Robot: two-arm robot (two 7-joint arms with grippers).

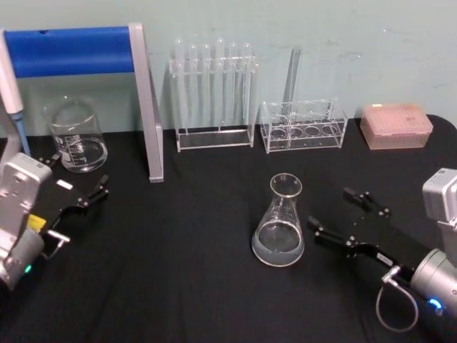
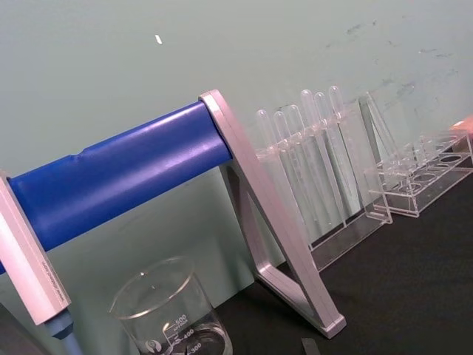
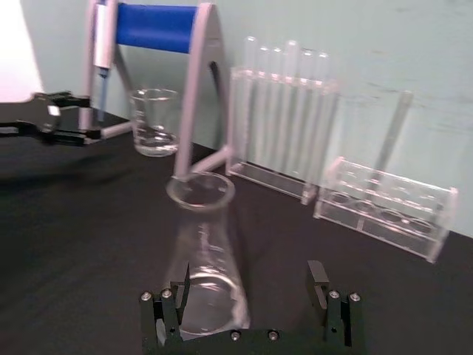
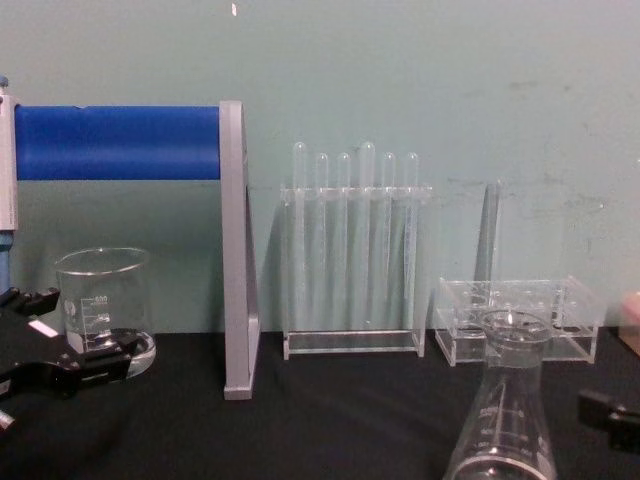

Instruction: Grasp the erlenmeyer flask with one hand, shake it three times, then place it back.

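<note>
The black two-fingered right end effector (image 1: pixel 330 209) sits low over the black-covered bench (image 1: pixel 193 279), its fingers spread wide and holding nothing. It is just to the right of the clear glass conical erlenmeyer flask (image 1: pixel 278 223) and not touching it. The flask stands upright, centre-right, in front of the clear plastic test-tube racks (image 1: pixel 214 96). The left end effector (image 1: pixel 80 179) is parked open near the squat glass beaker (image 1: pixel 77 136).

The flask is probably rigid, smooth, slippery and breakable. I would grip around its narrow neck, below the flared rim, with moderate force.
</note>
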